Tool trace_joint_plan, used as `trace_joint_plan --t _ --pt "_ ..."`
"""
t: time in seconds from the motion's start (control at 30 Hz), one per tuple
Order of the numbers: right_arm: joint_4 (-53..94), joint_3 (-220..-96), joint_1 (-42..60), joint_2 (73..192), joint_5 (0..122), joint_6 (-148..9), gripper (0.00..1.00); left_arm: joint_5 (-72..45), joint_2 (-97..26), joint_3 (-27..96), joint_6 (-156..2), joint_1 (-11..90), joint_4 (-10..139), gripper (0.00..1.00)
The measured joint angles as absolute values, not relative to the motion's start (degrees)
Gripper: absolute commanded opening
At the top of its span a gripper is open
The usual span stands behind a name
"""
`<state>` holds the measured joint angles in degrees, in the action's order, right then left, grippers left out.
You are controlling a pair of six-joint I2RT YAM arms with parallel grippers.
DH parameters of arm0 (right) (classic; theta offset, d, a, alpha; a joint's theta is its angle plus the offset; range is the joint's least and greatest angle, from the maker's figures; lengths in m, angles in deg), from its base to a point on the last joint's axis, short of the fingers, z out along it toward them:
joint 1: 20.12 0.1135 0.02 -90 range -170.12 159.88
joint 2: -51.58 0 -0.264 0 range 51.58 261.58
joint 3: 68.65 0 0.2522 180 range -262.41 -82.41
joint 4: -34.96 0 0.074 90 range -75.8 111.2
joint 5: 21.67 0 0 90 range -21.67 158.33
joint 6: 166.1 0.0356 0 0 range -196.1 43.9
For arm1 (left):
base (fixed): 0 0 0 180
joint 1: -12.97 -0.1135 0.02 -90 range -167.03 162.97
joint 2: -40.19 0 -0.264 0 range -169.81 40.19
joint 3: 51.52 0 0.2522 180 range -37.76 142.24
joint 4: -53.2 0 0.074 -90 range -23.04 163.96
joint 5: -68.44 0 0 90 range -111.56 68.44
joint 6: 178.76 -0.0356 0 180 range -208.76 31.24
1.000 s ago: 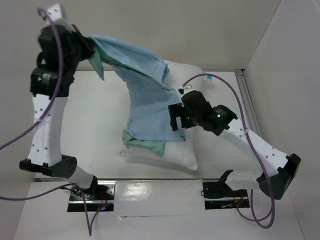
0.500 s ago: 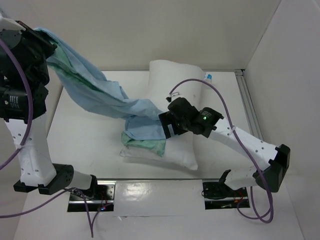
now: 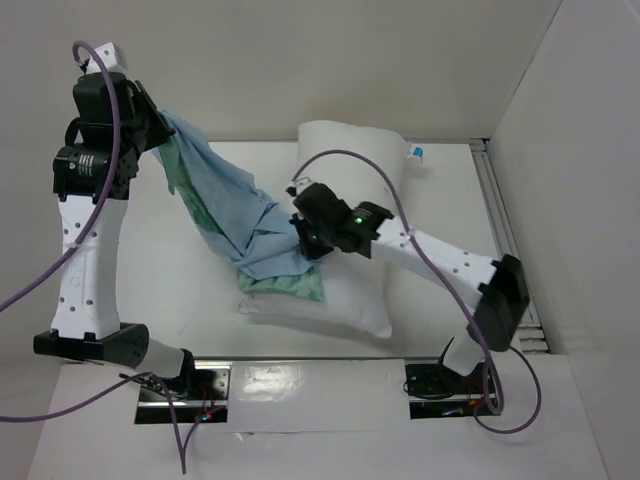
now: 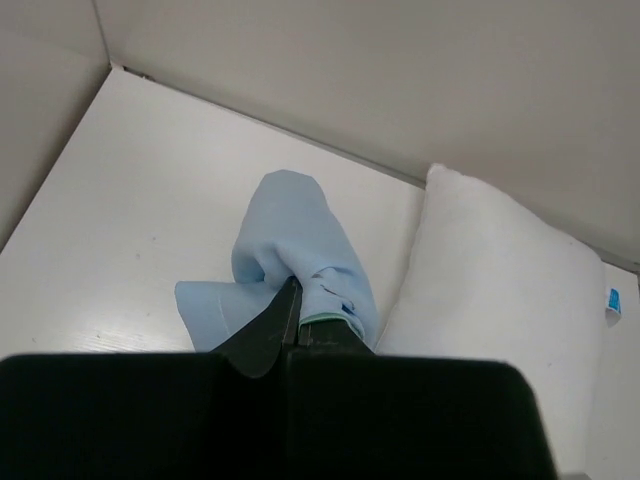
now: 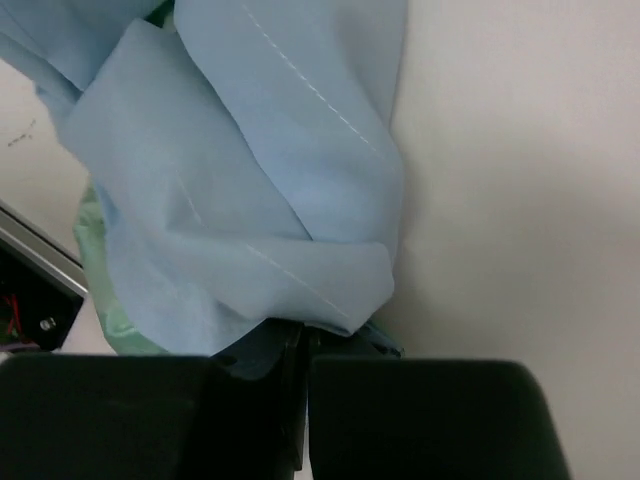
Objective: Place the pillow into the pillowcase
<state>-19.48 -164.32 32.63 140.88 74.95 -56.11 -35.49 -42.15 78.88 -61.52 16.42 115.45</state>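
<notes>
While raised at far left, pinches one end of the pillowcase (image 3: 232, 210) in the left gripper (image 3: 156, 122). Pinches another fold in the right gripper (image 3: 301, 237), over the pillow (image 3: 352, 295).

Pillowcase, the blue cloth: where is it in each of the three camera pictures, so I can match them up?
Top external: the pillowcase runs from upper left down to the centre.
Left wrist: bunched at the centre.
Right wrist: fills the upper left and middle.
Shared landmark: the white pillow, lying right of it in every view.
</notes>
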Motion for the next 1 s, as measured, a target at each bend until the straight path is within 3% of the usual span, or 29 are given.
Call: trace_joint_plan --t 0.2,0.23,0.27,0.3,0.33,0.4,0.43,0.67,0.87,0.9,0.97,1.0 --pt "-14.6 -189.2 33.6 157.7 71.2 -59.9 0.00 -35.4 -40.9 82.5 -61.5 14.7 115.6 0.00" --pt "-13.9 -193.9 33.6 159.7 70.9 -60.3 0.06 -35.6 -40.5 82.6 -61.5 14.5 115.6 0.00" --pt "-13.4 -198.4 33.6 161.7 70.9 -60.6 0.50 -35.9 -40.1 82.6 -61.4 14.2 115.6 0.00" --pt "-13.6 -203.4 33.6 163.7 71.1 -60.6 0.73 -36.1 -39.8 82.6 -61.4 13.9 115.5 0.00" --pt "-13.8 -208.2 33.6 165.9 71.6 -60.9 0.87 -36.4 -39.7 82.6 -61.4 13.8 115.4 0.00" --pt "-14.2 -212.9 33.6 167.8 74.0 -60.9 1.00 -36.6 -39.6 82.6 -61.4 13.3 115.4 0.00" --pt "-14.6 -212.6 33.6 167.6 75.5 -60.6 1.00 -36.7 -39.6 82.5 -61.4 13.1 115.5 0.00" --pt "-21.7 -185.7 32.9 153.3 89.2 -54.6 1.00 -36.9 -39.3 78.7 -61.5 12.5 115.5 0.00" --pt "-27.8 -168.5 32.0 141.4 93.2 -47.1 1.00 -36.5 -39.3 76.2 -61.3 12.0 115.2 0.00" --pt "-27.8 -165.4 31.7 140.4 92.7 -46.1 0.64 -36.1 -39.3 75.8 -61.3 12.0 115.0 0.00" --pt "-26.5 -160.9 30.9 140.4 91.2 -45.3 0.09 -35.3 -39.3 75.2 -61.0 12.0 114.9 0.00" --pt "-25.7 -159.3 30.0 141.1 90.6 -45.0 0.00 -35.0 -39.3 74.9 -60.7 12.0 114.9 0.00"
